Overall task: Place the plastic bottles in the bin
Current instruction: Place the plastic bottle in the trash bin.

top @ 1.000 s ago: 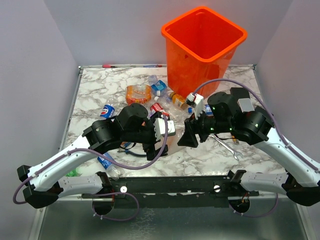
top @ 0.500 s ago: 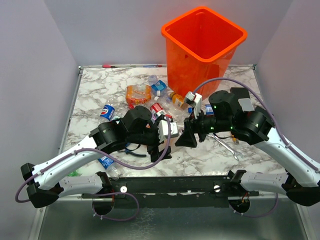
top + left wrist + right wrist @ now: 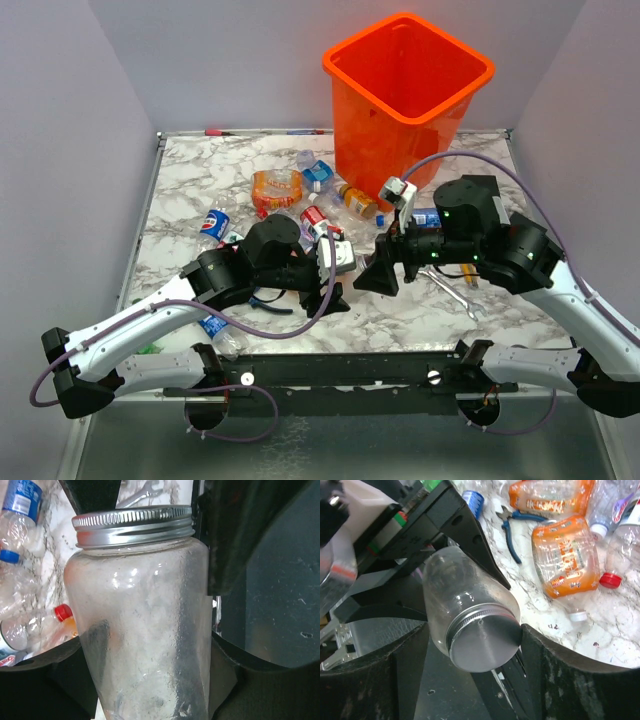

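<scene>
Left wrist: jar [image 3: 142, 620] blocks view; bottles [image 3: 22, 502] left, wrench [image 3: 145, 491] probably behind.

White arm links [image 3: 130, 325], black joints [image 3: 270, 240], lilac cables [image 3: 470, 154]; the left hand [image 3: 337, 275] and right hand [image 3: 385, 270] are black.

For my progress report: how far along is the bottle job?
Done: nothing visible; no bottle shows in the bin. In hand: the left gripper grips a metal-lidded clear jar, the right gripper open around its lid. Left: the bottles lying on the table.
</scene>
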Controlling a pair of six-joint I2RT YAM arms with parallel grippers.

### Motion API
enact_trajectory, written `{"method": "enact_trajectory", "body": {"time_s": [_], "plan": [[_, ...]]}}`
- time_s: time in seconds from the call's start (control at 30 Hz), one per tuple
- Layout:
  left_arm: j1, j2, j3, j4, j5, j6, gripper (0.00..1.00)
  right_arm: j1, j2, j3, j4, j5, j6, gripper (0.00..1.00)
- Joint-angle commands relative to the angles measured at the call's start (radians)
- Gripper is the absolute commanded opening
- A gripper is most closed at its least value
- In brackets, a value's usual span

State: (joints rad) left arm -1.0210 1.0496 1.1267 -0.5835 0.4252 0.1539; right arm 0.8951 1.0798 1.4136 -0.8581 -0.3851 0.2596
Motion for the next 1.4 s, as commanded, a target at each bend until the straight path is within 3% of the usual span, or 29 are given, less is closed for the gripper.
{"method": "enact_trajectory", "body": {"time_s": [0.0,0.13,0.27,0.37,0.47,0.73,1.03,1.2,1.3,1.37], "plan": [[-0.001,-0.066,-0.07,0.169,0.026,-0.114,0.27,0.008,-0.089,0.043,0.158,0.023,0.081,0.82],[-0.003,-0.139,-0.169,0.348,0.003,-0.227,0.22,0.008,-0.216,-0.081,0.345,0.163,0.166,0.85],[-0.002,-0.233,-0.339,0.689,-0.066,-0.395,0.21,0.008,-0.407,-0.329,0.668,0.252,0.264,0.93],[-0.002,-0.286,-0.471,0.953,-0.126,-0.54,0.21,0.008,-0.452,-0.432,0.803,0.303,0.312,0.95],[-0.002,-0.287,-0.533,1.097,-0.148,-0.622,0.2,0.008,-0.434,-0.51,0.954,0.287,0.358,0.99],[-0.006,-0.253,-0.526,1.108,-0.135,-0.64,0.2,0.01,-0.243,-0.504,1.084,0.205,0.403,0.98],[-0.006,-0.254,-0.54,1.108,-0.128,-0.631,0.2,0.01,-0.19,-0.5,1.087,0.167,0.409,0.74],[-0.006,-0.243,-0.537,1.106,-0.121,-0.628,0.2,0.01,-0.183,-0.488,1.044,0.143,0.404,0.92],[-0.005,-0.238,-0.532,1.098,-0.114,-0.625,0.2,0.01,-0.179,-0.472,1.005,0.121,0.386,0.94],[-0.005,-0.235,-0.529,1.093,-0.112,-0.624,0.2,0.01,-0.171,-0.458,0.974,0.109,0.374,0.89]]}}
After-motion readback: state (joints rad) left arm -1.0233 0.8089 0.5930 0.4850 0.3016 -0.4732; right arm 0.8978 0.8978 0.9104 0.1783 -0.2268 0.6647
